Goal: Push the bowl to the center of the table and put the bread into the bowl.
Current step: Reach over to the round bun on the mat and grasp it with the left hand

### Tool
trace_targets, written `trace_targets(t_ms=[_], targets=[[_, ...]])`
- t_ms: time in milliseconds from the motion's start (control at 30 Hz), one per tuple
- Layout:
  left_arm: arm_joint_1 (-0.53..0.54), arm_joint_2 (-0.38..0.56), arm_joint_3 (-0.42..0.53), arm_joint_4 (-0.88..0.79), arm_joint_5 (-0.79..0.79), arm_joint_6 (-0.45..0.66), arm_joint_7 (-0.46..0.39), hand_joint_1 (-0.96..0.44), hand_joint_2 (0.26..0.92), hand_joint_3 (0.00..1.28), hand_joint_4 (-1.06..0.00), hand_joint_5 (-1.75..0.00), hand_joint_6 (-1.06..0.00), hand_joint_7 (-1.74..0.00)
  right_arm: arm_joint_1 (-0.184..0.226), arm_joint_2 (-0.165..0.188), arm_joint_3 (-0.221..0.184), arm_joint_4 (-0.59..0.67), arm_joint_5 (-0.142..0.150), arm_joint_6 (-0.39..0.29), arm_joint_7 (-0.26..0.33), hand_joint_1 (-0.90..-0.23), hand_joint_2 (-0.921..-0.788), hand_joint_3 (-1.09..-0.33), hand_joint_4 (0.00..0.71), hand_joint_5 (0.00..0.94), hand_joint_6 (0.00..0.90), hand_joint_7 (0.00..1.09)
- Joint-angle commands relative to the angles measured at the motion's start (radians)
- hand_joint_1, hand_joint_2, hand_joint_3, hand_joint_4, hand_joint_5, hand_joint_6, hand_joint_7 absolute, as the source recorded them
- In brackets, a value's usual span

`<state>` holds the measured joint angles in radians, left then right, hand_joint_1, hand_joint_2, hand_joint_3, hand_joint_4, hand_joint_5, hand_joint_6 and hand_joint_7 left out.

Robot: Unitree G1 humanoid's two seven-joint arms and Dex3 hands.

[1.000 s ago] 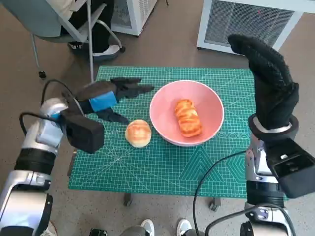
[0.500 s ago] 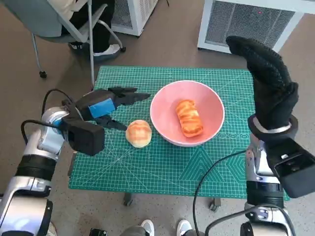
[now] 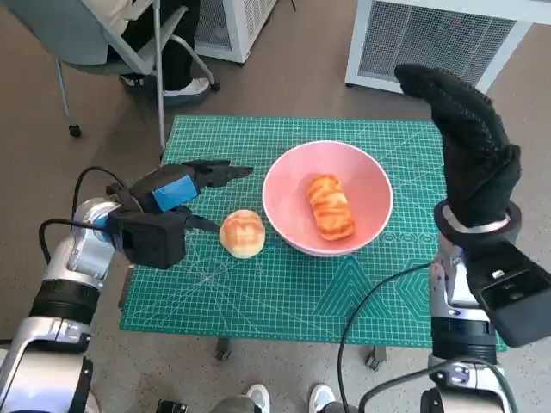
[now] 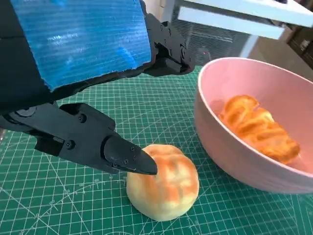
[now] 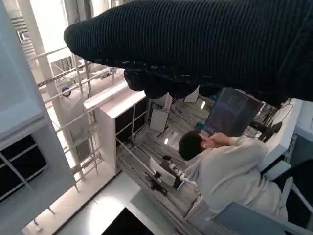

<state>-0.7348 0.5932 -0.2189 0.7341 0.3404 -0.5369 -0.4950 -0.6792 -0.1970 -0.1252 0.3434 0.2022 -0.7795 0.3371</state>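
A pink bowl stands near the middle of the green mat and holds a long glazed bread. The same bowl and bread show in the left wrist view. A round bun lies on the mat just left of the bowl. My left hand is open, its fingers spread near the bun, one fingertip at its side. My right hand is raised high above the table's right edge, fingers straight, holding nothing.
The green cutting mat covers the small table. A chair with a seated person's legs stands at the back left, and a white grilled unit at the back right. A person shows in the right wrist view.
My left hand has drawn back to the left and lowered toward the bun. The bowl, both breads and my right hand have stayed in place.
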Motion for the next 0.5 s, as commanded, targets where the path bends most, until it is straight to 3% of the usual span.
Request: trace_targets(t_ms=[33, 500], targets=[[0.027, -0.011, -0.001, 0.006, 0.007, 0.013, 0.032, -0.18, 0.817, 0.01, -0.3, 0.0, -0.4, -0.01, 0.017, -0.003, -0.001, 0.006, 0.007, 0.009, 0.004, -0.599, -0.921, -0.707, 0.316, 0.0, 0.054, 0.62], [0.038, -0.042, -0.041, 0.103, 0.042, 0.017, 0.086, -0.26, 0.848, 0.01, -0.31, 0.0, -0.39, 0.0, 0.018, 0.001, -0.002, 0.008, 0.012, 0.012, 0.003, -0.603, -0.921, -0.707, 0.316, 0.0, 0.054, 0.62]])
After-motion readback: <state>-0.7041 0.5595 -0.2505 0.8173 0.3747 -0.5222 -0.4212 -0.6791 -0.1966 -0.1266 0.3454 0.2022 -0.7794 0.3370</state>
